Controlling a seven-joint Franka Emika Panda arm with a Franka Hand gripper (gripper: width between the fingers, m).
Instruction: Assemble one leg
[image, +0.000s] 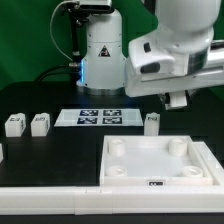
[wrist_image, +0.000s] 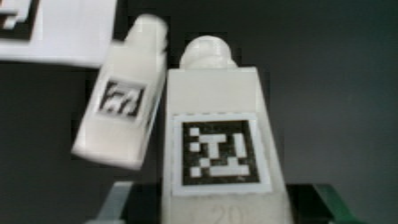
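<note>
Black table (image: 50, 150) before a green backdrop, with bare room at the exterior view's left front. A large white tray-like piece (image: 125, 175) with corner sockets fills the right front.

The marker board (image: 97, 117) lies mid-table, showing four black-and-white square tags. Two spare legs (image: 14, 125) (image: 40, 123) lie to its left. A second leg (image: 152, 122) lies flat between the board and the tray.

The gripper (image: 178, 100) hangs above the table near that second leg. In the wrist view its jaws appear closed on the near end of the leg (wrist_image: 214, 100). The long axis points away from the gripper, round peg farthest, coded tag (wrist_image: 217, 150) facing the camera. The second leg sits tilted just beside it.
</note>
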